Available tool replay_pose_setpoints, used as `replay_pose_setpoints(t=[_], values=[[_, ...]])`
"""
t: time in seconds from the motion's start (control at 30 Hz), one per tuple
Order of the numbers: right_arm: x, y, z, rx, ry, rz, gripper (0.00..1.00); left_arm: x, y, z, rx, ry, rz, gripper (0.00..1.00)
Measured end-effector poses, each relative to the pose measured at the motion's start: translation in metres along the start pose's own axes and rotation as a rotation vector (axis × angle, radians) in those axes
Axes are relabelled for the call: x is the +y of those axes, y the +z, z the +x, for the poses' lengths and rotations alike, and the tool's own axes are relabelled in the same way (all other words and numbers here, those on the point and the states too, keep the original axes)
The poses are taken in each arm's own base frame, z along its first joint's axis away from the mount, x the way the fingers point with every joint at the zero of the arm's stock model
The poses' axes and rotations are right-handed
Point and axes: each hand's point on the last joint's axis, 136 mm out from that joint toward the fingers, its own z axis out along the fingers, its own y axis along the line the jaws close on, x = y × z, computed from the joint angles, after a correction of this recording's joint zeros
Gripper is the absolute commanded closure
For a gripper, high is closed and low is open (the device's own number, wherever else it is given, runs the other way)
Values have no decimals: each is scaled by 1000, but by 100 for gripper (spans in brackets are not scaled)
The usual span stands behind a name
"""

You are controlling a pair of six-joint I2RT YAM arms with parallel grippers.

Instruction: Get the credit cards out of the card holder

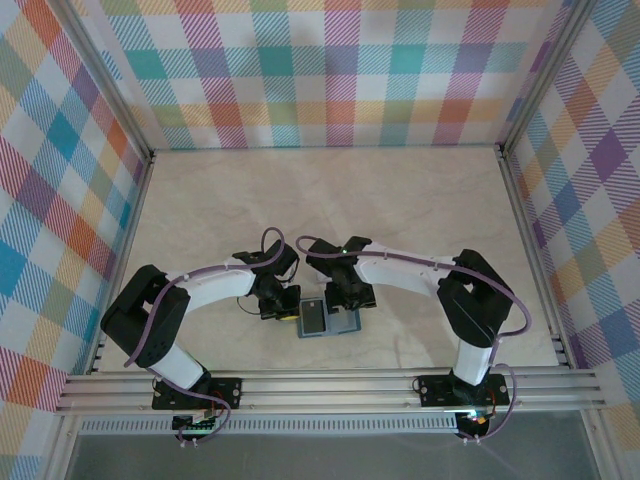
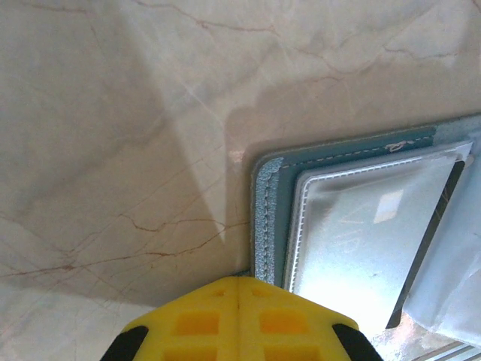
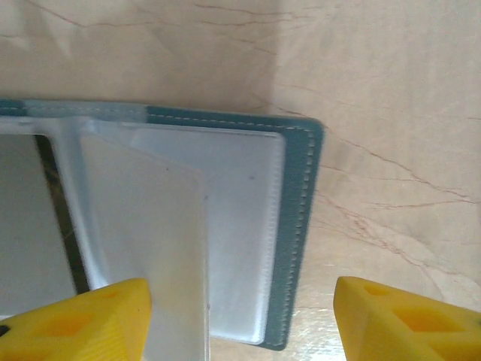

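**A:** Where is the teal-blue, flat folding card holder point(image 1: 325, 318)?

**B:** It lies open on the beige marbled table top point(image 1: 400, 200), between the two arms and near the table's front edge. The left gripper point(image 2: 239, 293) has its yellow fingers closed together with nothing seen between them. Its tip is at the holder's left edge (whether it presses the cover or merely hovers, I cannot tell).

**A:** And the other?

**B:** The right gripper point(image 3: 240, 293) is spread wide and empty. It straddles the right-hand panel and its clear plastic pocket point(image 3: 240, 226).

**A:** The cards?

**B:** A thin dark credit card point(image 2: 427, 242) shows as a black edge beside the fold, under the plastic. I can't pick out a pale card for sure behind the cloudy sleeve.

**A:** So how should the step go?

**B:** My judgement is to pin the holder with the left tip so it cannot slide. Then one right finger comes down on the card's exposed edge and draws it towards the pocket opening, low and slow. Pinching the sleeve together with the card would likely drag the whole holder along.
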Motion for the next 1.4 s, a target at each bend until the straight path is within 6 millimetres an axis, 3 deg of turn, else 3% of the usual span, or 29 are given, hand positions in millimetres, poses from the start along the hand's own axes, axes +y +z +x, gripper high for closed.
replay_pose_setpoints(t=[0.3, 0.57, 0.8, 1.0, 1.17, 1.4], values=[[-15, 16, 10, 40, 5, 42, 36, -5, -7, 1, -5, 9, 8, 99], [-12, 12, 9, 29, 6, 25, 49, -25, -17, 2, -30, 53, 48, 99], [6, -13, 3, -23, 14, -107, 65, -35, -14, 6, -15, 62, 65, 100], [26, -25, 0, -41, 20, -233, 70, -38, -6, 8, 5, 63, 61, 100], [45, -24, 3, -18, 30, -343, 73, -43, -6, 6, 1, 68, 67, 100], [48, -15, 3, 0, 50, -369, 99, -41, -2, 5, 10, 65, 56, 100]])
